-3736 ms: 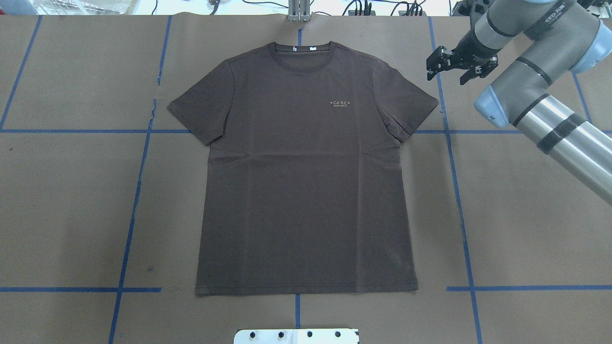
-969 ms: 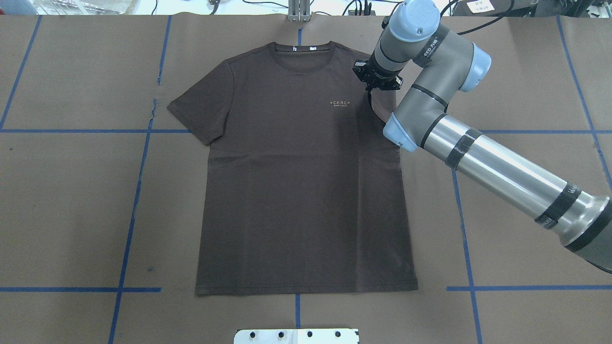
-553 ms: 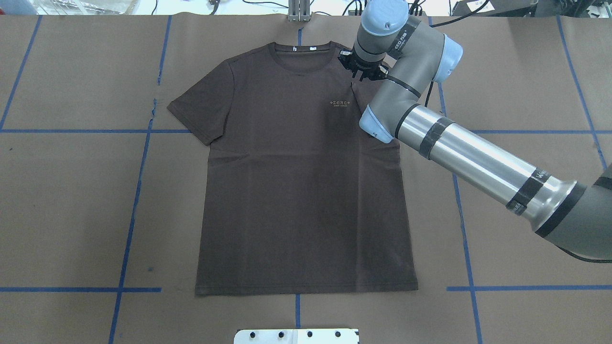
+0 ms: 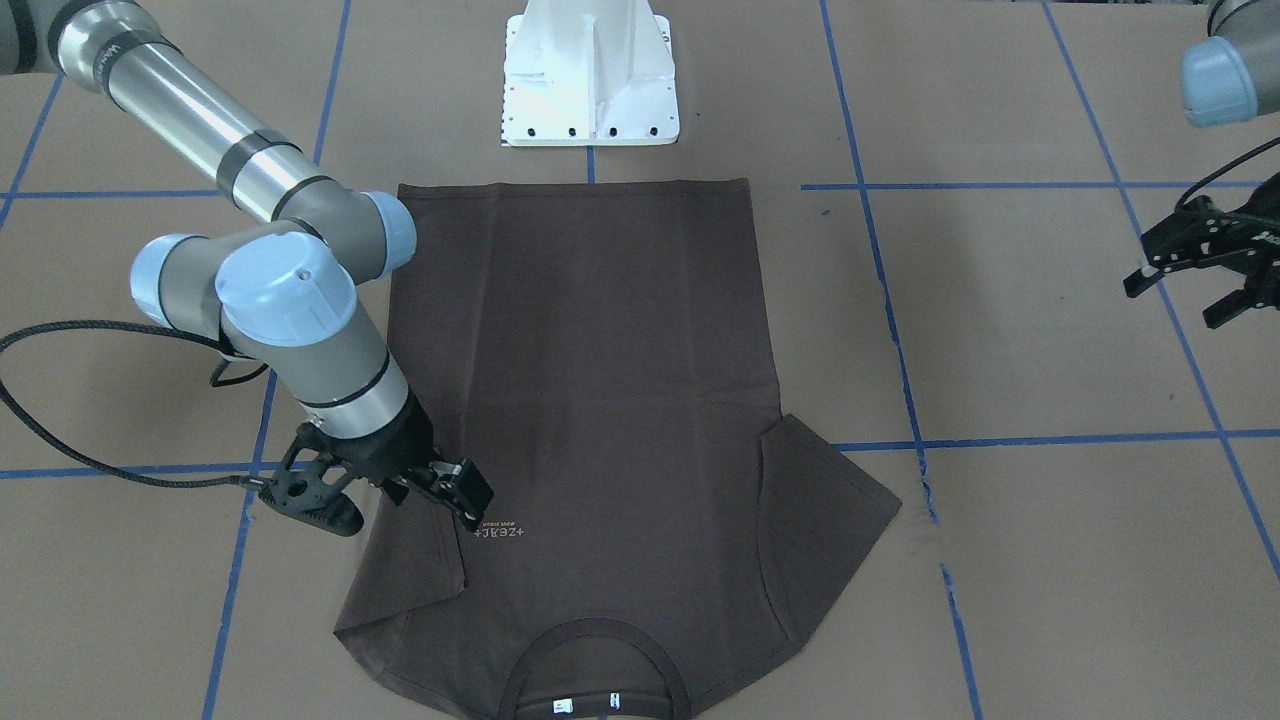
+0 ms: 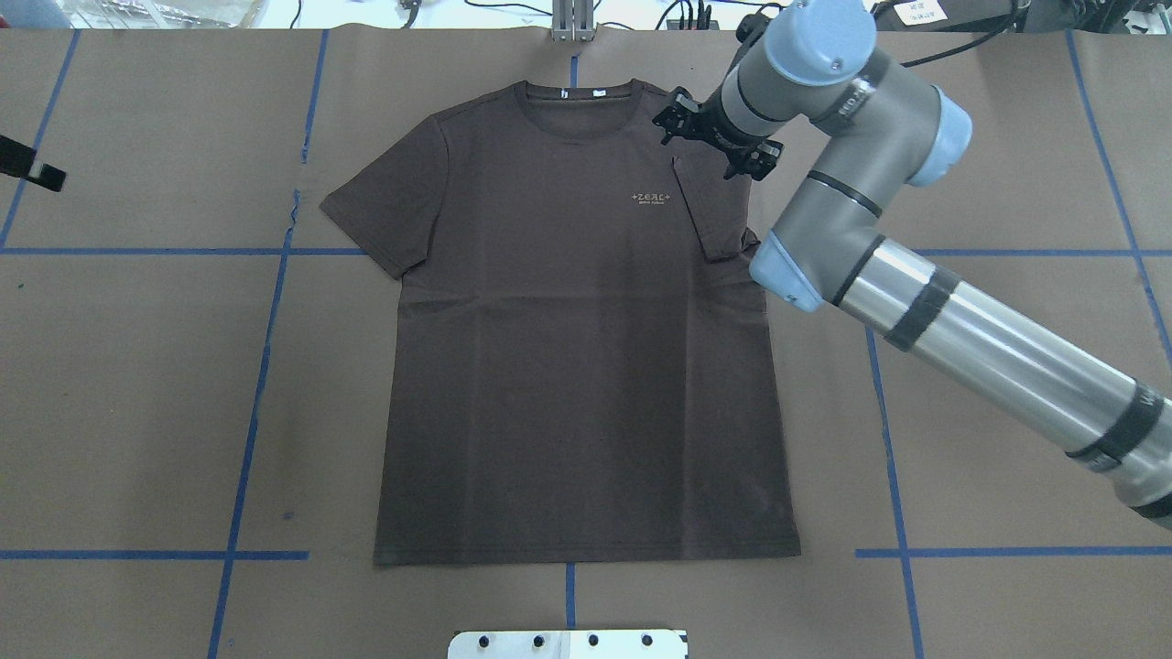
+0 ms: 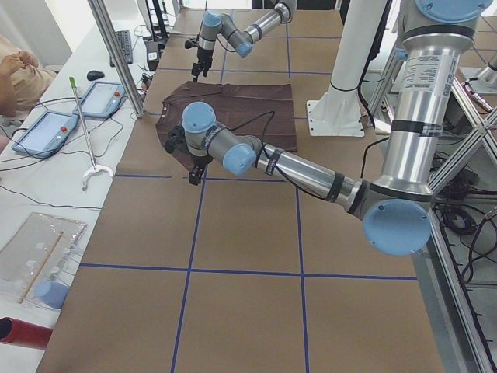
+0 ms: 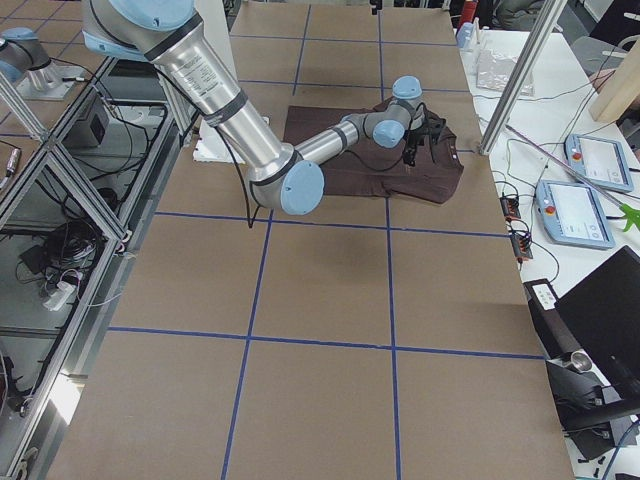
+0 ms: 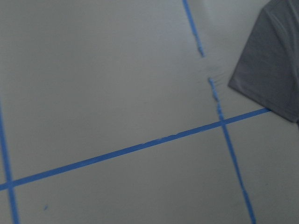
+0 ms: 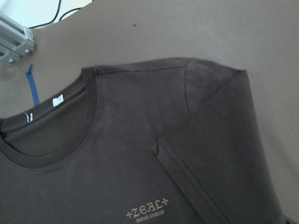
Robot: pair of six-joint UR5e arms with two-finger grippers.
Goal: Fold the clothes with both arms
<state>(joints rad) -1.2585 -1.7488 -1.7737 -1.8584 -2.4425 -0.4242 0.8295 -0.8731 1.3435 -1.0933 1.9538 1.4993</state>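
The dark brown T-shirt [image 5: 568, 366] lies flat, chest up, collar at the far edge. Its right sleeve [image 5: 710, 206] is folded inward over the chest, beside the pale lettering [image 5: 653, 198]; the left sleeve [image 5: 385, 210] still lies spread out. My right gripper [image 5: 714, 142] hovers open over the right shoulder, nothing between its fingers [image 4: 465, 490]. The right wrist view shows the folded sleeve [image 9: 219, 149] and the collar [image 9: 60, 154]. My left gripper [image 4: 1180, 300] stands open over bare paper, well off the left sleeve [image 4: 830, 510]; only its tip [image 5: 23, 165] shows in the overhead view.
Brown paper with blue tape lines [image 5: 247, 439] covers the table. The white pedestal base [image 4: 590, 80] stands at the shirt's hem side. An aluminium post [image 5: 572, 23] rises beyond the collar. Tablets [image 6: 101, 97] and a person [image 6: 19, 74] are past the far edge.
The right arm came in from the right and carried the right sleeve inward; the sleeve now lies folded over the chest. The gripper has drawn back upward. The left gripper's tip has entered at the left edge.
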